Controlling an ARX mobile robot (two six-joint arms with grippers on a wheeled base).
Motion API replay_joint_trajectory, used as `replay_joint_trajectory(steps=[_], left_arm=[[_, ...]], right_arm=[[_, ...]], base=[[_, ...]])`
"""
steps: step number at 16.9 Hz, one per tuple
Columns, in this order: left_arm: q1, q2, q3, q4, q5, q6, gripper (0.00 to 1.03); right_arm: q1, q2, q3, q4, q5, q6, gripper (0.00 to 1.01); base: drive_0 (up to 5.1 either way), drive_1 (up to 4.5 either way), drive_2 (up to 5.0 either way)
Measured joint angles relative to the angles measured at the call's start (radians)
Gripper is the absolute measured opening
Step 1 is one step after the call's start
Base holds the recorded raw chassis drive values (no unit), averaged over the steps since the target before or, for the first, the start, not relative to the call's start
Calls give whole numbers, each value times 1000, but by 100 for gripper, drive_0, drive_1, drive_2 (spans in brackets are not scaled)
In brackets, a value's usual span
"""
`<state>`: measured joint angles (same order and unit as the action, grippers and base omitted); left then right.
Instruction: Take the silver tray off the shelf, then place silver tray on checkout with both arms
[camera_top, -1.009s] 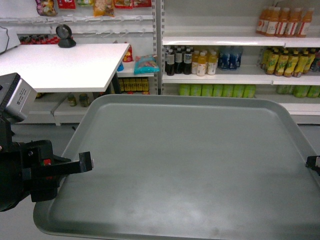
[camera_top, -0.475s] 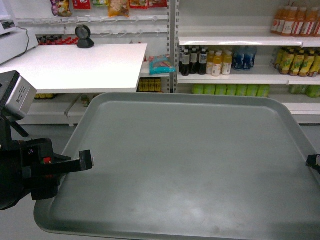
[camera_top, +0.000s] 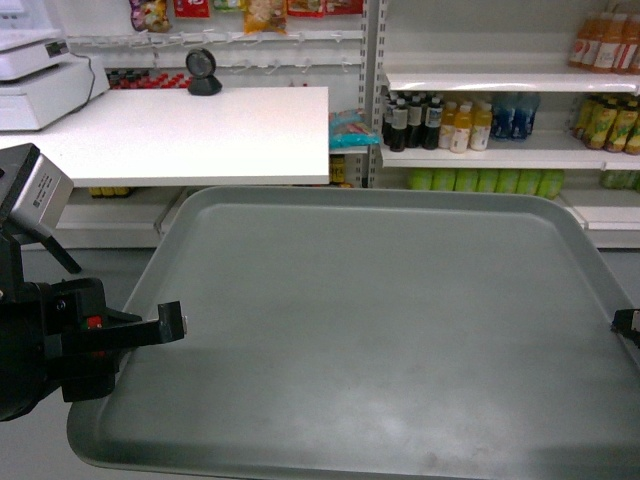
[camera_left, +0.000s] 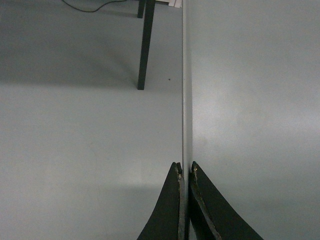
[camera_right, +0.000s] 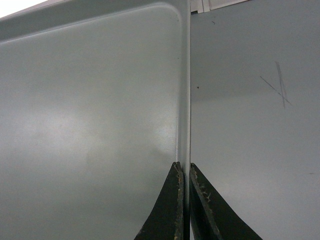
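- Silver tray (camera_top: 380, 330) fills lower centre of head frame, level, held in the air between 2 grippers, off the shelf (camera_top: 500, 158) at upper right.
- Left gripper (camera_left: 185, 172) clamped on tray's left rim; fingers (camera_left: 170, 210) pinch the lip from both sides in left wrist view. Grey floor and a dark table leg (camera_left: 145, 50) at upper left of that frame.
- Right gripper (camera_right: 183, 170) clamped on right rim the same way; only a black tip shows at right edge of head frame.
- Checkout (camera_top: 200, 135) sits upper left, beyond tray's far-left corner, with cash register (camera_top: 45, 85) and black scanner (camera_top: 203, 72) on top.
- Bottled drinks (camera_top: 440, 122) line the shelf.
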<state>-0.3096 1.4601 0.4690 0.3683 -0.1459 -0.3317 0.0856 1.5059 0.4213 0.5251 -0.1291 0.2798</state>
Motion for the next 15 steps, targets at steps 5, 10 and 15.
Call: replay_joint_trajectory(steps=[5, 10, 15], left_arm=[[0, 0, 0, -2, 1, 0, 2], [0, 0, 0, 1, 0, 0, 2], [0, 1, 0, 1, 0, 0, 2]], right_arm=[[0, 2, 0, -2, 0, 0, 2], [0, 2, 0, -1, 0, 0, 2], [0, 3, 0, 0, 0, 0, 2]], base=[[-502, 243, 243], [-507, 239, 239], [-496, 245, 245]])
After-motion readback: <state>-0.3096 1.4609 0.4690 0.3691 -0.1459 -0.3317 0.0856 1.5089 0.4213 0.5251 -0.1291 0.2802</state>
